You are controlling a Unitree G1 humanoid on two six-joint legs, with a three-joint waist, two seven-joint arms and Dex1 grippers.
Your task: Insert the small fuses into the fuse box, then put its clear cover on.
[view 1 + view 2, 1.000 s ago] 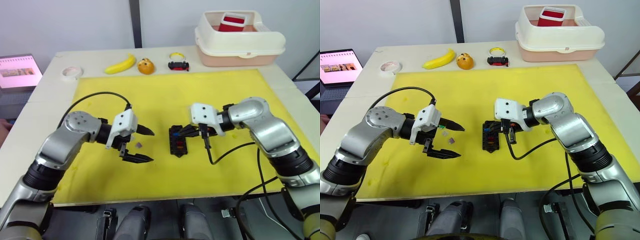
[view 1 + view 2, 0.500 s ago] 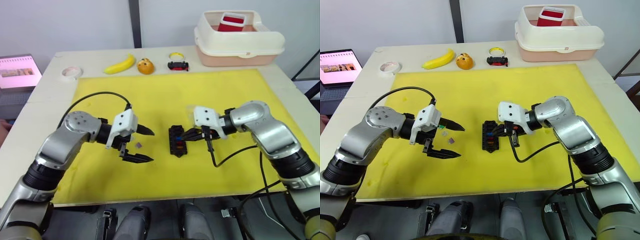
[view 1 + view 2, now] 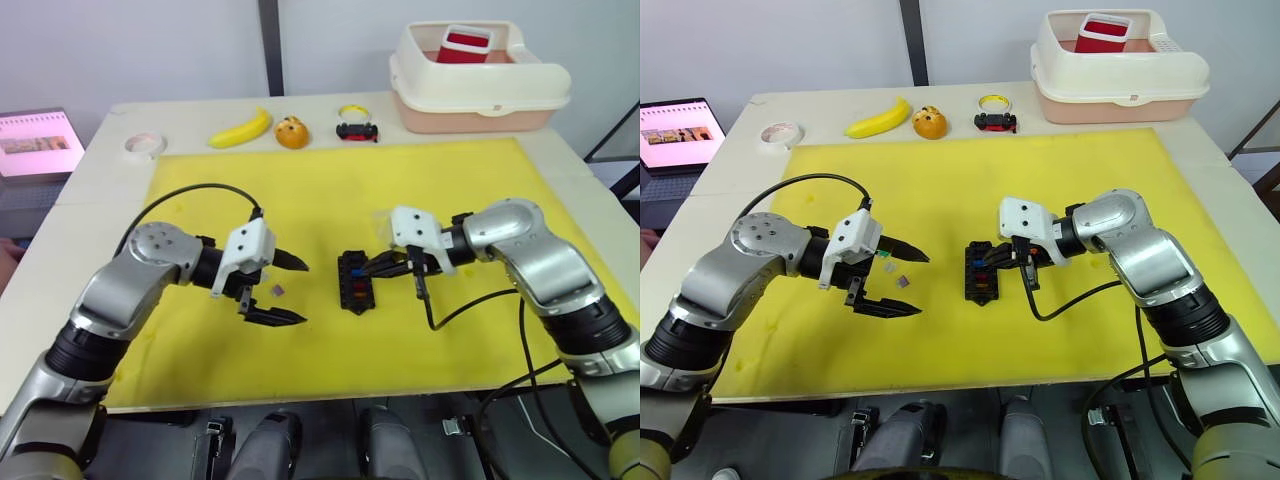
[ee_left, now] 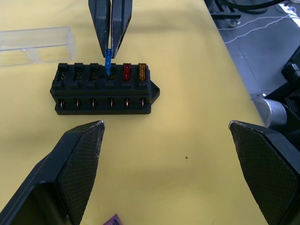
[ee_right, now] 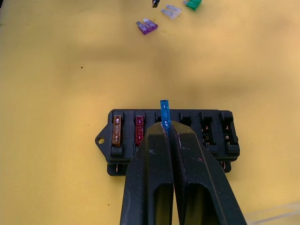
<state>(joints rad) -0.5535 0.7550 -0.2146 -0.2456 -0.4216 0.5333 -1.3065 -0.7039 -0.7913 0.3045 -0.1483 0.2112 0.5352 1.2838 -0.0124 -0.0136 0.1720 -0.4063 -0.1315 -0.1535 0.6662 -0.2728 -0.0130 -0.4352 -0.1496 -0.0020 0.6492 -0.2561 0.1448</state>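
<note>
At frame centre, the right end effector [image 5: 167, 129] is pinching a blue fuse [image 5: 165, 110] over the fuse box [image 5: 171, 140], hiding its middle slots. The left end effector [image 3: 285, 290] is gaping wide nearby; the clear cover [image 4: 35, 44] is lying half cut off.

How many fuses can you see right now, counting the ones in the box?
6. An orange fuse and a red fuse sit in the fuse box. The right gripper pinches a blue fuse over it. Purple, clear and green fuses lie loose. Others may be hidden.
</note>
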